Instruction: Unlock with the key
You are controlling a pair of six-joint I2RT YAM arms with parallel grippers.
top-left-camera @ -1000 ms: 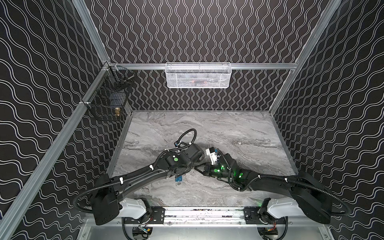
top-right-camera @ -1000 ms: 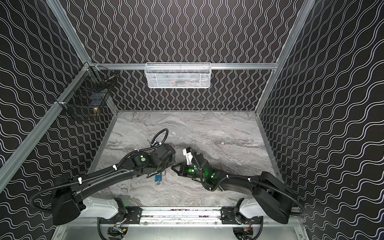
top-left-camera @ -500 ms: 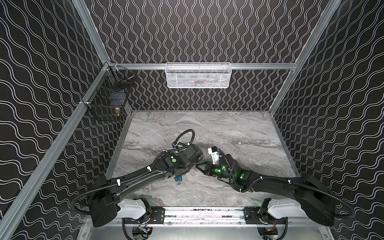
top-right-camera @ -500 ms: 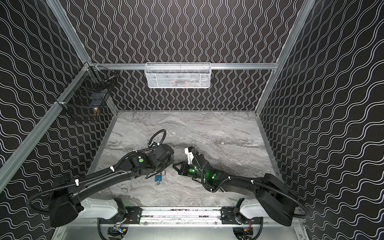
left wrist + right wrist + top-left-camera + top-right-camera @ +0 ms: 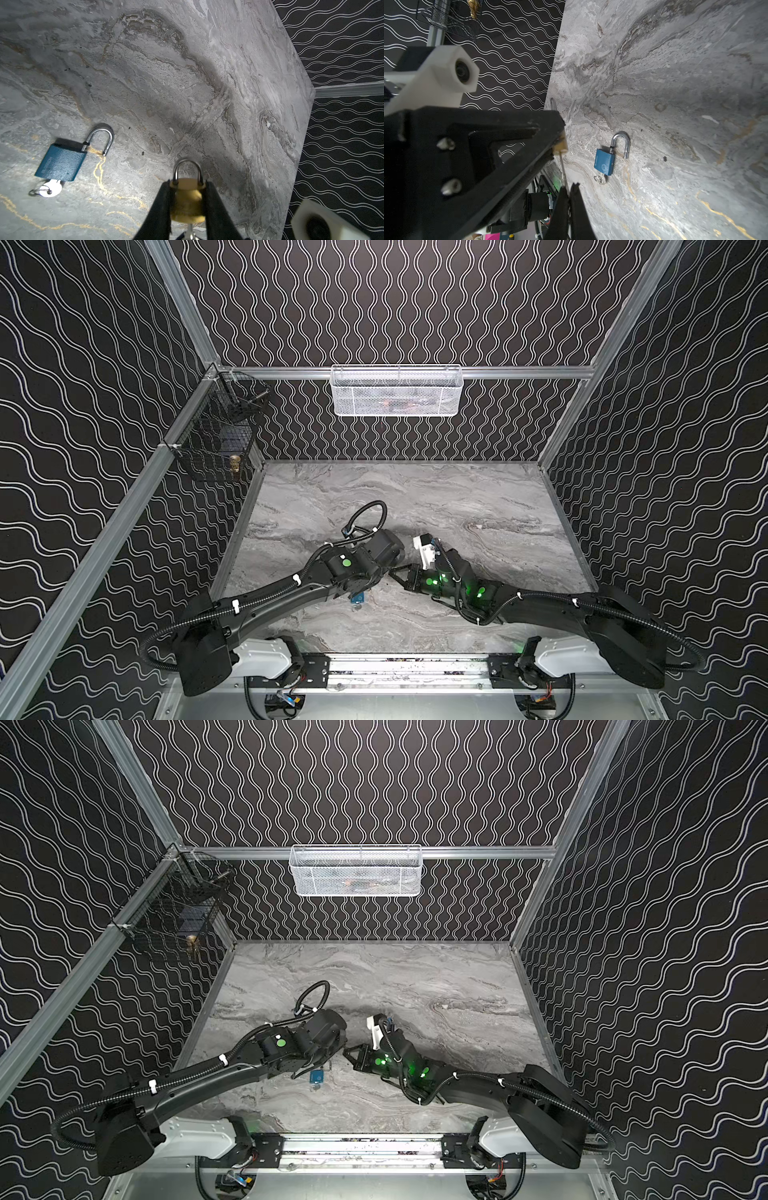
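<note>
Grey marbled tabletop (image 5: pixel 415 497) fills the floor of a booth whose black walls (image 5: pixel 374 302) carry white wavy lines. Near its middle, in both top views, the two arms meet tip to tip. The left gripper (image 5: pixel 187 184) is partly closed, its black fingers (image 5: pixel 164 199) pressed against both sides of a small brass padlock (image 5: pixel 188 205), which it holds clear of the table. The padlock's steel shackle (image 5: pixel 188 166) has both legs seated in the body. A thin silver key (image 5: pixel 563 166) sticks out of the brass padlock's base, and the right gripper (image 5: pixel 568 190) is closed nearly all the way, pinching that key's far end between its fingertips.

Just beside the left gripper, on the side nearer the arm bases, a blue rectangular padlock (image 5: pixel 60 163) lies flat on the table with its shackle (image 5: pixel 104 139) swung open. Its own silver key (image 5: pixel 51 188), on a small ring, sits in its keyhole.
</note>
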